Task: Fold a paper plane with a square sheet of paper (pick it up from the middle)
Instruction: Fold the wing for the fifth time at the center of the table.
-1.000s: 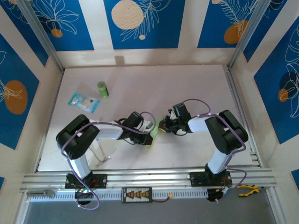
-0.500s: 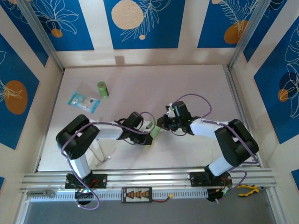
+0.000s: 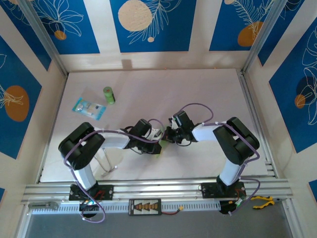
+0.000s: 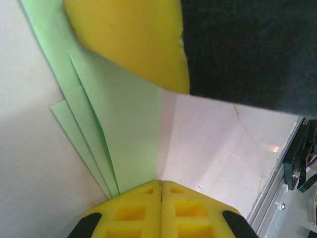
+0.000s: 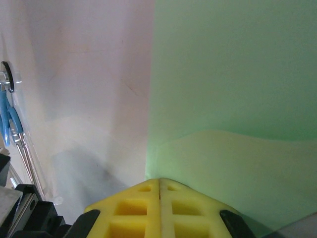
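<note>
Looking at folded green paper (image 4: 129, 134) right in the middle of the worktop (image 3: 198, 94), at the meeting point of the left arm (image 3: 116, 139) and right arm (image 3: 208, 133). Pinched from both sides: by the left jaws, pressed together on the layered end, and by the right jaws, pressed together on a flat edge. Can count roughly three stacked layers fanning out in the left wrist view. Over at the far left, a small green tube (image 3: 108, 94) near a clear packet (image 3: 89, 107), well apart from the paper.
</note>
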`<act>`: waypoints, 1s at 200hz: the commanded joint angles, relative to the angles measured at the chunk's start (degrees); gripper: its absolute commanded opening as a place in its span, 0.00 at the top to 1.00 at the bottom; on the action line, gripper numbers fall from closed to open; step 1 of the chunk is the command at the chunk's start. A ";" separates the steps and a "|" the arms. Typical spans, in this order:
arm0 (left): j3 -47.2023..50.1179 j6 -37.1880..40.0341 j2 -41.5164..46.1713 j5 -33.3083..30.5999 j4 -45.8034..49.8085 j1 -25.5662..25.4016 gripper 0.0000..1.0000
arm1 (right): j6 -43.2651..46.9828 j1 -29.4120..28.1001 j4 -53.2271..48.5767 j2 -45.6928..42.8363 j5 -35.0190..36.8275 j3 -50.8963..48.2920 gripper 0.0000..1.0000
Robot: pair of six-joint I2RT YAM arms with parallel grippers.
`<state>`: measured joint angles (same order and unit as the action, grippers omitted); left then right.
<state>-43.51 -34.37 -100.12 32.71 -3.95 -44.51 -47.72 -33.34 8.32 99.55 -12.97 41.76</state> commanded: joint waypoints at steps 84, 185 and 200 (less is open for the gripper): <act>7.59 1.49 6.02 1.56 7.10 -0.38 0.97 | -0.87 1.74 -3.12 2.42 3.64 -1.23 0.98; 5.44 2.42 17.44 -4.03 9.88 0.06 1.00 | -1.19 1.70 -3.07 2.31 2.99 -1.15 0.98; 2.82 1.80 16.17 -5.16 8.62 0.67 1.00 | -1.41 1.70 -2.54 2.48 2.61 -1.07 0.98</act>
<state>-36.88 -32.47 -83.90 30.52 5.54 -44.47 -48.56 -32.18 8.75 99.68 -13.72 41.63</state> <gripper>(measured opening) 0.048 0.057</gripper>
